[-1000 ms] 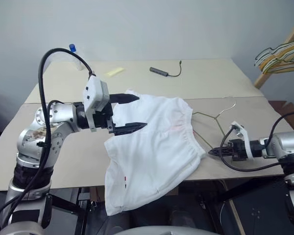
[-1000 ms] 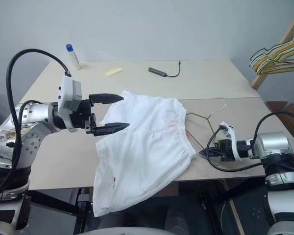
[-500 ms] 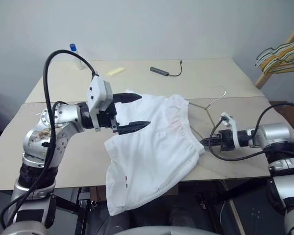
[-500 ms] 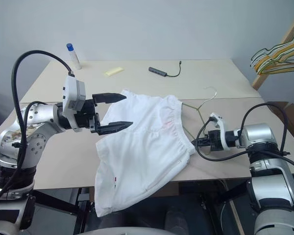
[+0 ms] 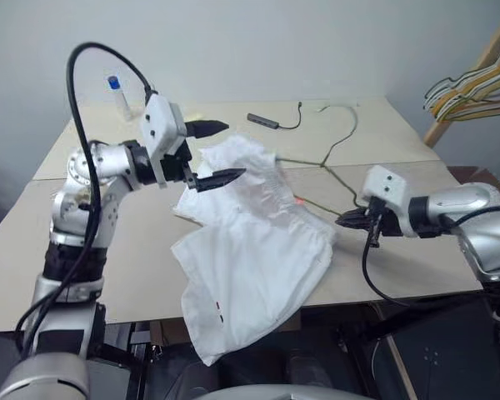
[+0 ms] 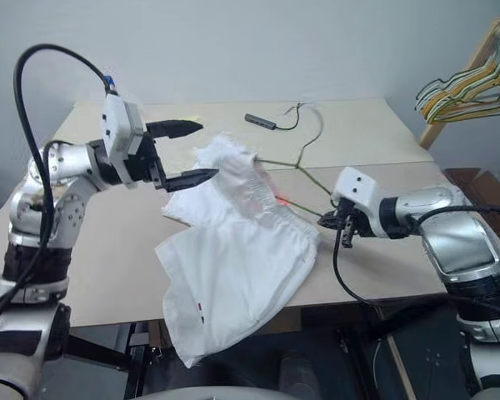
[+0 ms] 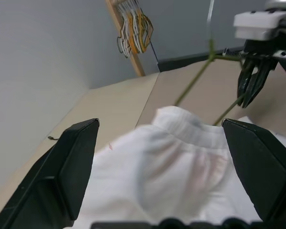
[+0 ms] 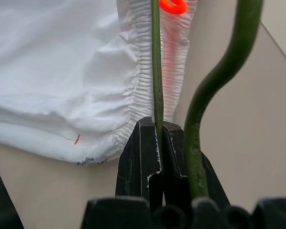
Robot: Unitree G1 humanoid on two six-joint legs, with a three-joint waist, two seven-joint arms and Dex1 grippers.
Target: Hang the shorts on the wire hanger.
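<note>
At centre frame, the shorts (image 5: 254, 250) lie bunched on the bench (image 5: 400, 258), their lower part hanging over its front edge. The right hand (image 5: 350, 220), at right of centre, is closed on the wire hanger (image 5: 329, 154), which rises toward upper centre. The left hand (image 5: 217, 152), at upper left, is open beside the raised waistband.

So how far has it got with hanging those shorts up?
About midway, I'd say. Done: the right gripper has its jaws shut on the wire hanger, which passes under the lifted waistband of the shorts. In hand: the left gripper, jaws open, hovers at the raised waistband. Left: the shorts lie mostly on the table, one part drooping over its front edge, so they aren't hanging yet.
</note>
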